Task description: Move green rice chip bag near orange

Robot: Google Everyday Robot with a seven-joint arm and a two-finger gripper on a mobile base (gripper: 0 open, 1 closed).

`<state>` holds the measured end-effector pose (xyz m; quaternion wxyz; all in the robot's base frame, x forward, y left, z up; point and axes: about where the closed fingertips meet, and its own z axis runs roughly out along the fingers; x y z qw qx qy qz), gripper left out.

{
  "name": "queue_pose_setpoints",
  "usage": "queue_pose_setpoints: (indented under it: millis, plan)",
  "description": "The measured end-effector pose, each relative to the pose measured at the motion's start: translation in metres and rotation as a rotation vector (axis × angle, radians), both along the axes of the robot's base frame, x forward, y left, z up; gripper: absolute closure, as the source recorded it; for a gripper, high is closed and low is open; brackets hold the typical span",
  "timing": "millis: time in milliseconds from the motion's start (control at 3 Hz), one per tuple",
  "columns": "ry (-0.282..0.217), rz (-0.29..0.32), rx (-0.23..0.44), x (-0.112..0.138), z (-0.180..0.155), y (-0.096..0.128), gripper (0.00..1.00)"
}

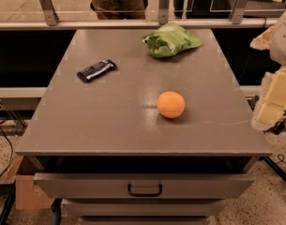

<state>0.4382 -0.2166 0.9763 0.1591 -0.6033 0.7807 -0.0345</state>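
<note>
The green rice chip bag (171,40) lies crinkled and puffy at the far middle-right of the grey table top (109,116). The orange (171,104) sits right of the table's centre, well in front of the bag and apart from it. My gripper (275,97) shows as pale blocky parts at the right edge of the view. It is beyond the table's right side, away from both the bag and the orange, and holds nothing that I can see.
A small dark blue wrapped bar (96,70) lies on the left part of the table. A drawer (145,184) under the front edge stands partly open. A railing (133,25) and standing people are behind the table. A cardboard box (27,186) sits on the floor at the left.
</note>
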Motion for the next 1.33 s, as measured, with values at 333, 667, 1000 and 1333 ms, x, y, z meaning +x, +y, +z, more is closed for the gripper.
queue_pose_setpoints:
  millis: [333, 667, 1000, 1333]
  plan:
    - [0.000, 0.000, 0.000, 0.000, 0.000, 0.000, 0.00]
    - [-0.034, 0.026, 0.028, 0.007, 0.006, 0.006, 0.00]
    - [-0.098, 0.027, 0.125, 0.029, 0.010, 0.007, 0.00]
    - [-0.211, 0.016, 0.306, 0.076, 0.009, 0.001, 0.00]
